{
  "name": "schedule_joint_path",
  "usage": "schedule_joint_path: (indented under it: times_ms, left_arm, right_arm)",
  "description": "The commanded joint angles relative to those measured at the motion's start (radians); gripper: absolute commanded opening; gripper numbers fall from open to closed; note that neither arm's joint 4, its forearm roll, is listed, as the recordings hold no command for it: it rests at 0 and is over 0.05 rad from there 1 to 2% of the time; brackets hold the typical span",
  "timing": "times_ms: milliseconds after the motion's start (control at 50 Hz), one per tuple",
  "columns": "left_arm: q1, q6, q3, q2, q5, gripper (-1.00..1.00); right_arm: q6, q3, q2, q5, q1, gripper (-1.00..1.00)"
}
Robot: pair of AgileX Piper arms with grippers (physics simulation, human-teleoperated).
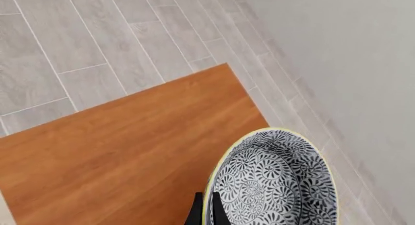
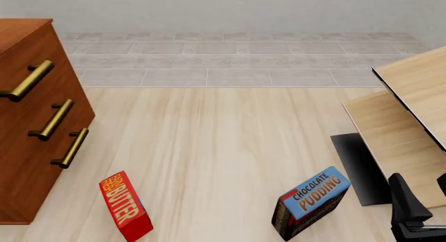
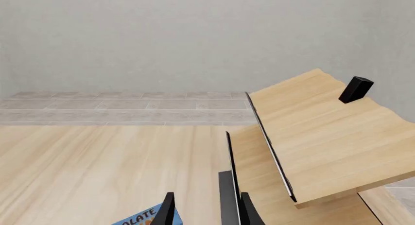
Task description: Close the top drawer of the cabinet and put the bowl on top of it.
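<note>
In the left wrist view the black-and-white floral bowl (image 1: pixel 279 181) with its yellowish rim sits over the near corner of the cabinet top (image 1: pixel 123 152). My left gripper (image 1: pixel 207 208) is shut on the bowl's rim, one finger inside and one outside. I cannot tell whether the bowl touches the wood. The front view shows the cabinet (image 2: pixel 28 163) at the far left, with the top drawer (image 2: pixel 59 69) level with the two fronts below it; bowl and left arm are out of that frame. My right gripper (image 2: pixel 421 197) stands open at the lower right, holding nothing.
A red butter box (image 2: pixel 125 206) and a chocolate pudding box (image 2: pixel 310 203) stand on the pale wood floor near the front. Pale light-wood furniture (image 2: pixel 411 95) fills the right side beside my right gripper (image 3: pixel 206 213). Grey tiles (image 1: pixel 77 45) and a wall lie behind the cabinet.
</note>
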Motion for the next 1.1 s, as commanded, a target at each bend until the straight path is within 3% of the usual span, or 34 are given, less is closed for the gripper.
schedule_joint_path:
  times_ms: [20,60,100,140,300,360,400,520,600,620,660,780,820,840,920,960,1100]
  left_arm:
    - [-0.007,0.022,0.038,-0.001,-0.030,-1.00]
    - [-0.004,0.023,0.043,0.002,-0.036,-1.00]
    - [-0.001,0.030,-0.019,0.020,0.009,-1.00]
    - [0.000,0.029,0.045,0.011,-0.042,-1.00]
    - [0.003,0.035,0.059,0.018,-0.059,-1.00]
    - [0.006,0.040,0.012,0.030,-0.023,-1.00]
    - [0.006,0.043,0.059,0.023,-0.060,-1.00]
    - [0.003,0.044,0.064,0.024,-0.063,-1.00]
    - [0.003,0.047,-0.017,0.039,-0.001,-1.00]
    - [0.003,0.046,-0.019,0.040,0.001,1.00]
    - [0.003,0.045,0.041,0.024,-0.050,1.00]
    - [-0.009,0.035,0.038,0.012,-0.046,1.00]
    - [-0.020,0.027,0.034,0.004,-0.046,1.00]
    - [-0.018,0.026,-0.028,0.015,0.003,1.00]
    - [-0.016,0.014,0.004,-0.001,-0.030,1.00]
    - [-0.024,0.003,-0.040,-0.002,0.000,1.00]
    - [-0.043,-0.025,-0.061,-0.040,-0.003,1.00]
  right_arm:
    - [0.000,0.001,-0.002,0.000,0.000,1.00]
    - [0.000,0.001,-0.001,0.001,0.000,1.00]
    - [0.000,0.001,-0.002,0.000,0.000,1.00]
    - [0.000,0.001,-0.002,0.000,0.000,1.00]
    - [0.000,0.001,-0.002,0.000,0.000,1.00]
    - [0.000,0.001,-0.001,0.001,0.000,1.00]
    - [0.000,0.001,-0.001,0.001,0.000,1.00]
    - [0.000,0.001,-0.002,0.000,0.000,1.00]
    - [0.000,0.001,-0.002,0.000,0.000,1.00]
    - [0.000,0.001,-0.002,0.000,0.000,1.00]
    - [0.000,0.001,-0.001,0.001,0.000,1.00]
    - [0.000,0.001,-0.001,0.001,0.000,1.00]
    - [0.000,0.001,-0.001,0.001,0.000,1.00]
    - [0.000,0.001,-0.002,0.000,0.000,1.00]
    - [0.000,0.001,-0.002,0.000,0.000,1.00]
    - [0.000,0.001,-0.002,0.000,0.000,1.00]
    - [0.000,0.001,-0.002,0.000,0.000,1.00]
